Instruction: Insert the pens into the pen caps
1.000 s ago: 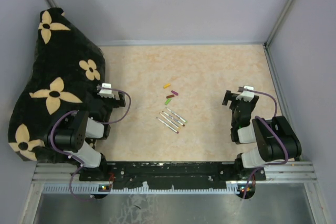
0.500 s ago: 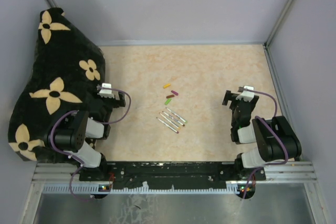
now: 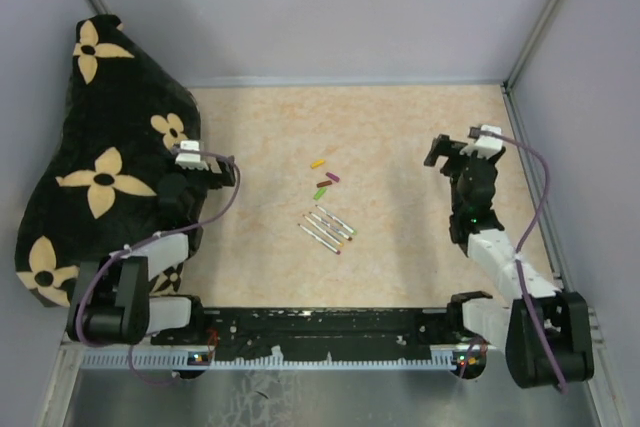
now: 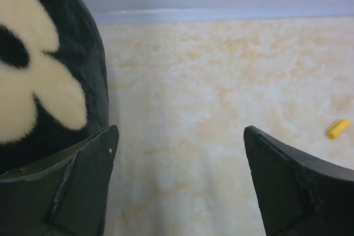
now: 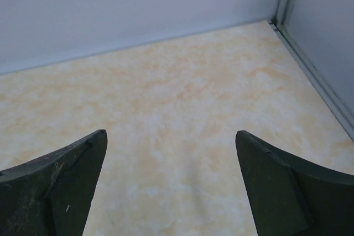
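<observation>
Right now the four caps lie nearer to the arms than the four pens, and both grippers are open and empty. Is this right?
Not quite: the top external view shows the caps lying farther from the arms than the pens. The left gripper and right gripper are indeed open and empty.

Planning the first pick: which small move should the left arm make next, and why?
Probably swing the left gripper right toward the pens: its fingers are open and empty over bare table, with only the yellow cap showing at its view's right edge.
</observation>
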